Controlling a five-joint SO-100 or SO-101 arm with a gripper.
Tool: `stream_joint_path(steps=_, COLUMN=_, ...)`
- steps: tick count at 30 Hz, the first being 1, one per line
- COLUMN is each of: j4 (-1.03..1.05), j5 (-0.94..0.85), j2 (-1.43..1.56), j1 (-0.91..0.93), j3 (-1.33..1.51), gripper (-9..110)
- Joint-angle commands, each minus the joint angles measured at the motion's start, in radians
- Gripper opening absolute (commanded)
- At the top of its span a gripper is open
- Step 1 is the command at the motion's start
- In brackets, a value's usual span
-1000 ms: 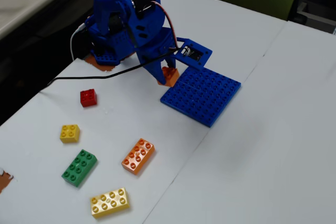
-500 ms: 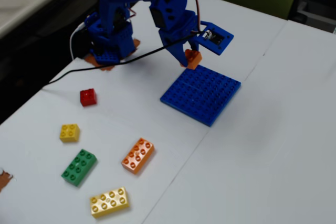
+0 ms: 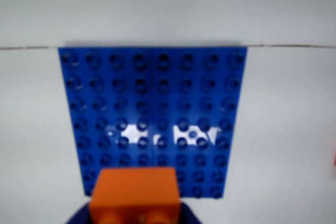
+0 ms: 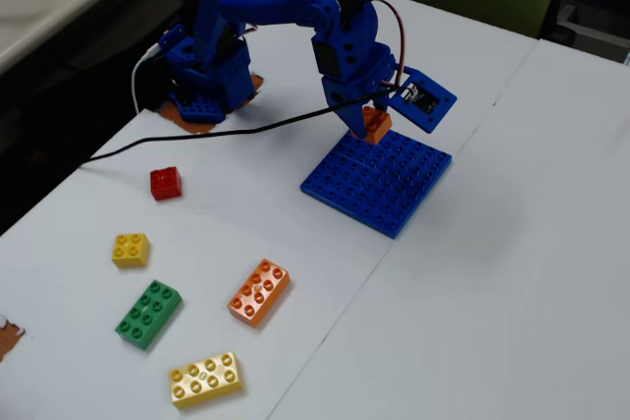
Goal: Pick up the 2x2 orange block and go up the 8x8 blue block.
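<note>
The small 2x2 orange block (image 4: 375, 125) hangs in the air, with my gripper (image 4: 369, 127) shut on it, over the far edge of the 8x8 blue block (image 4: 379, 179). In the wrist view the orange block (image 3: 135, 192) fills the bottom centre, blurred, in front of the blue plate (image 3: 152, 108), which lies flat and spreads across the middle. My gripper (image 3: 137, 214) shows only as dark blue bits on either side of the block at the bottom edge. The plate's studs are bare.
On the white table to the left lie a red brick (image 4: 165, 182), a small yellow brick (image 4: 130, 249), a green brick (image 4: 149, 314), a longer orange brick (image 4: 259, 291) and a long yellow brick (image 4: 206, 379). A black cable (image 4: 197, 135) runs from my gripper's camera mount to the table's left edge.
The arm has lifted and swung right, carrying the orange block from the table at the plate's left corner to above the plate's far edge.
</note>
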Motion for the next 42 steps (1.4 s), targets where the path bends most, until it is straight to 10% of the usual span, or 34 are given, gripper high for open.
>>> stream_joint_path(steps=1, j4=-0.023, j5=0.005, j2=0.006, j1=-0.017, j3=-0.049, gripper=0)
stream_joint_path(steps=42, j4=-0.008, j5=-0.005, j2=-0.025, j1=-0.009, j3=-0.078, gripper=0)
